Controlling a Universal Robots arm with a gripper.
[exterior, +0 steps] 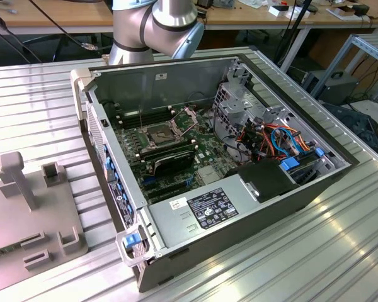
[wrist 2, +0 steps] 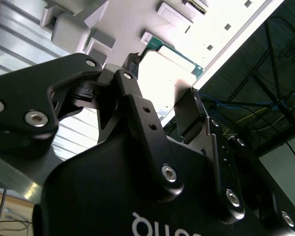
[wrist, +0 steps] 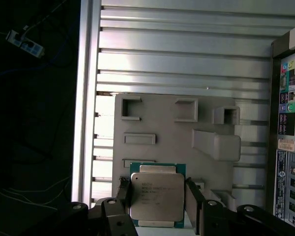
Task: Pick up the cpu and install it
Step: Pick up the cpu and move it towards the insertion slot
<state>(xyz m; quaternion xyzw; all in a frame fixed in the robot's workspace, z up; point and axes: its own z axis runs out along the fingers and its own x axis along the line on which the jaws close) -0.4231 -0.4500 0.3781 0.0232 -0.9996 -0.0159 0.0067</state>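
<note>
The cpu (wrist: pixel 156 196), a flat square chip with a dull silver top and a green rim, sits between the two black fingers (wrist: pixel 194 202) of my gripper (wrist: pixel 157 186), which is shut on its opposite edges. It hangs above the near end of a grey fixture plate (wrist: pixel 162 128). In the second wrist view the cpu (wrist 2: pixel 173 69) shows as a bright slab with a green edge between the fingertips of the gripper (wrist 2: pixel 163 76). In the exterior view the open socket (exterior: pixel 162 133) lies on the motherboard inside the computer case (exterior: pixel 157 82).
The grey fixture plate (exterior: pixel 25 214) with raised blocks and slots lies on the ribbed metal table at the exterior view's left, beside the case. The arm (exterior: pixel 157 25) rises behind the case. Cables, a drive cage (exterior: pixel 239 100) and a power supply (exterior: pixel 208 211) crowd the case's right side.
</note>
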